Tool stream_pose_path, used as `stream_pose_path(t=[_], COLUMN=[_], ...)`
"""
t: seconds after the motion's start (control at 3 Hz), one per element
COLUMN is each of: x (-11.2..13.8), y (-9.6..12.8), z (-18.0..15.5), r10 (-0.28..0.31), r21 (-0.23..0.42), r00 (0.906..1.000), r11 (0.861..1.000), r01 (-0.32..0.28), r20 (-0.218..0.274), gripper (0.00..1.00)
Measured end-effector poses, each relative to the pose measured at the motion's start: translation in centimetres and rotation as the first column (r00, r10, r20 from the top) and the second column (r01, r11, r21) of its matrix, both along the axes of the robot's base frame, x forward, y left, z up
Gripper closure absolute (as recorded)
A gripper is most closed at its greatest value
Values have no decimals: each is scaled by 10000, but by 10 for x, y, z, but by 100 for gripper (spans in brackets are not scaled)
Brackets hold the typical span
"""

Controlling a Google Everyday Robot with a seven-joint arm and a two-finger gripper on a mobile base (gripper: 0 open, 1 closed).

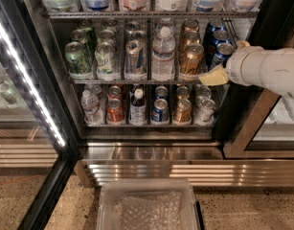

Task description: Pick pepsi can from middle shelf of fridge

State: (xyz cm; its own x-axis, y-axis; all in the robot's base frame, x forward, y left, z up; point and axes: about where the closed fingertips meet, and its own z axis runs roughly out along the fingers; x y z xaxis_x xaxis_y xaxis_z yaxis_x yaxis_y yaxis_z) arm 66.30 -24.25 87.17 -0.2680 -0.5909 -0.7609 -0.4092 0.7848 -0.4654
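The fridge point(151, 153) stands open in front of me. Its middle shelf point(137, 81) carries rows of green, silver and gold cans, a clear water bottle point(163, 54) and, at the far right, a row of blue pepsi cans. The front pepsi can point(221, 54) stands upright at the shelf's right end. My gripper point(228, 60) reaches in from the right on a white arm point(271, 71). It is open, with one yellowish finger point(212, 76) low at the can's left front and the other point(242, 44) at its upper right. The can sits between them on the rack.
A gold can point(191, 59) stands just left of the pepsi can. The lower shelf point(146, 124) has shorter red and blue cans and bottles. The dark frame post point(244, 123) is under the arm. A clear bin point(149, 206) sits on the floor in front. An LED strip point(29, 85) runs down the left.
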Motion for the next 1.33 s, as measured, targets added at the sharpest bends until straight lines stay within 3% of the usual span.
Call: stream_pose_path(t=[1.33], x=[24], y=[19], z=[-34], r10=[-415], r21=[375], r00=[9967], r11=[9983], r01=[442], r20=[-698], gripper=[7])
